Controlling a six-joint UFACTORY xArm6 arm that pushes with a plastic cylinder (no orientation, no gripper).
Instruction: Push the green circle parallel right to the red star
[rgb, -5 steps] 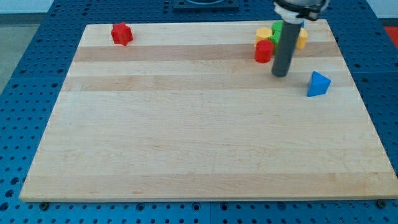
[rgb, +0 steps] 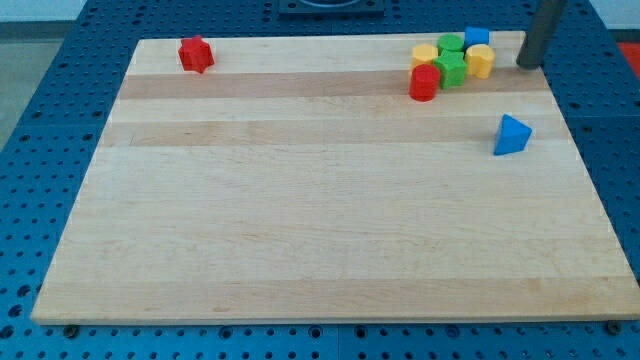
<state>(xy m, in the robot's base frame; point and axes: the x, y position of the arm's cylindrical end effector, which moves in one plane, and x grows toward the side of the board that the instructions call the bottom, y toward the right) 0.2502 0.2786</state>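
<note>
The red star (rgb: 196, 54) lies near the board's top left corner. A tight cluster sits at the top right: a green block (rgb: 451, 44) that looks round, and a second green block (rgb: 452, 69) with a more jagged outline just below it. My tip (rgb: 527, 66) is at the board's right edge, to the right of the cluster. It stands apart from the nearest yellow block (rgb: 481, 61) and touches no block.
The cluster also holds a yellow block (rgb: 425, 54) on its left, a red cylinder (rgb: 424, 83) at its lower left and a blue block (rgb: 476, 37) at its top right. A blue triangle (rgb: 512, 135) lies alone below the cluster, near the right edge.
The rod has moved from just below and in front of the cluster up and to the right, to the board's right edge. The blocks it hid now show. No block has shifted.
</note>
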